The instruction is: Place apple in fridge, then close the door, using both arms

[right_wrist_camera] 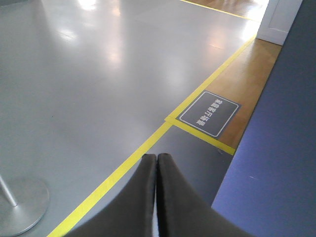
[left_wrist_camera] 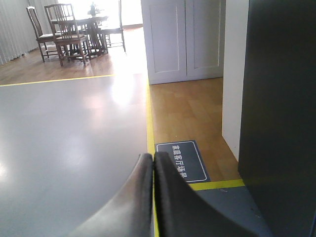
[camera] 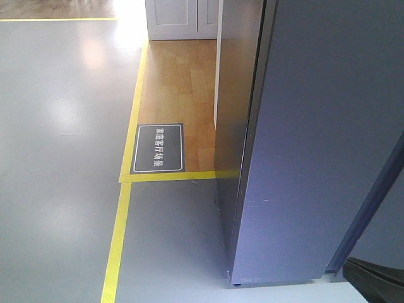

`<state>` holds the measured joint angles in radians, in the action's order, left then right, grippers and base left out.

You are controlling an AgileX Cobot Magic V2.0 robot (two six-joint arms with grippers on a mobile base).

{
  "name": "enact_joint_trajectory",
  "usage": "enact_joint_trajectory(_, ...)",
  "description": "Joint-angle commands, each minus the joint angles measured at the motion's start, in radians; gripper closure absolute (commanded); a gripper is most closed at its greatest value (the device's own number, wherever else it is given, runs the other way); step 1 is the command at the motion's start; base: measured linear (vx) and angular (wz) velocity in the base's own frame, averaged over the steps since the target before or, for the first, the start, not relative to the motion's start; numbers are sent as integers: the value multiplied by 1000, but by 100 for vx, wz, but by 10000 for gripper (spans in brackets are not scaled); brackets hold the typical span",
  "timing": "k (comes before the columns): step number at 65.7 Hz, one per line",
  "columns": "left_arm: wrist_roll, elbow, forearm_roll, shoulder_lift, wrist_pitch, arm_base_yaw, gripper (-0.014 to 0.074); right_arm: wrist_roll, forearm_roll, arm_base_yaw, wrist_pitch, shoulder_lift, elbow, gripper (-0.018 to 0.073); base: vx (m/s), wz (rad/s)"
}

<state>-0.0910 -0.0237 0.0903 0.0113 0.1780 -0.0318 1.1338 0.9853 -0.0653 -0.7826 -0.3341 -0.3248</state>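
the fridge [camera: 315, 145] is standing at the right of the front view, its dark grey outside filling most of that side. the door [camera: 237, 107] is showing as a narrow dark panel at the fridge's left, with a thin white edge along its far side; from this angle it is hard to tell how far it is standing from the body. the apple is not showing in any of the three views.

the left pincer [left_wrist_camera: 153, 157] is pointing out over the grey floor [left_wrist_camera: 69, 138], its two black fingers pressed flat together and carrying nothing. past its tips a dark floor sign [left_wrist_camera: 181, 160] with white lettering is lying on the wooden floor [left_wrist_camera: 190, 108], framed by yellow tape [left_wrist_camera: 150, 128]. farther back a white cabinet [left_wrist_camera: 185, 39] is standing against the wood, and a dining table with chairs [left_wrist_camera: 74, 29] is sitting in bright light at the far left.

the right pincer [right_wrist_camera: 156, 158] is likewise pinched tight with nothing between its fingers, hanging above the grey floor just beside the fridge's dark side. a round metal stand base [right_wrist_camera: 22, 205] is resting on the floor at the lower left of that view.
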Motion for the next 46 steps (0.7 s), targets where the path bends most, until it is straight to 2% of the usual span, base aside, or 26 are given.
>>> enact_joint_trajectory(1,-11,17,0,15,-76,3,602,4,45,-3,84,-4,-7,565,0,0)
enact_joint_trajectory(9,-11,17,0,15,-76,3,602,-12,48,-1,145,41,38,565,0,0)
enact_joint_trajectory(22,-11,17,0,15,-76,3,602,-82,16,59,315,162,125,565,0,0)
enact_joint_trajectory(31,-11,17,0,15,-76,3,602,-223,-80,65,381,241,176,565,0,0)
enact_joint_trajectory(46,-11,17,0,15,-76,3,602,-605,-399,65,378,334,219,563,0,0)
